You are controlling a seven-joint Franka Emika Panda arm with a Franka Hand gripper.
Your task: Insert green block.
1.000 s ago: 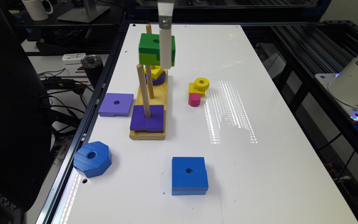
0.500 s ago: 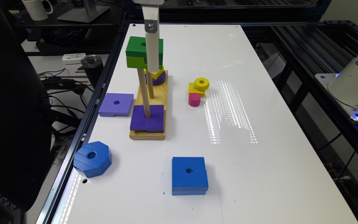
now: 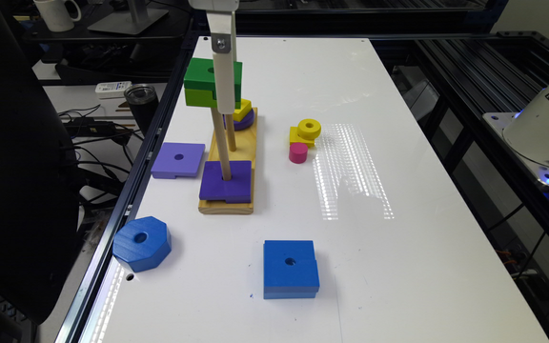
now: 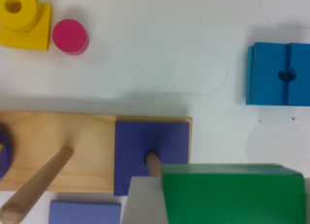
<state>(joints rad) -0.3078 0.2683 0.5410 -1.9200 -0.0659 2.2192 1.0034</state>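
We see the pincer [image 3: 223,90] closed on the green block [image 3: 204,82], one pale finger [image 4: 144,200] pressed flat against the block's side. The block hangs in the air above the wooden peg base [image 3: 229,164], at the top of the peg [image 3: 220,143] that rises from the dark purple square [image 3: 227,186], near the bench's long edge beside the black rail.

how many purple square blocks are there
2. A dark purple square wooden block sits on the near peg of the wooden base; a lighter purple square block lies on the white table beside the base, toward the exterior view's left.
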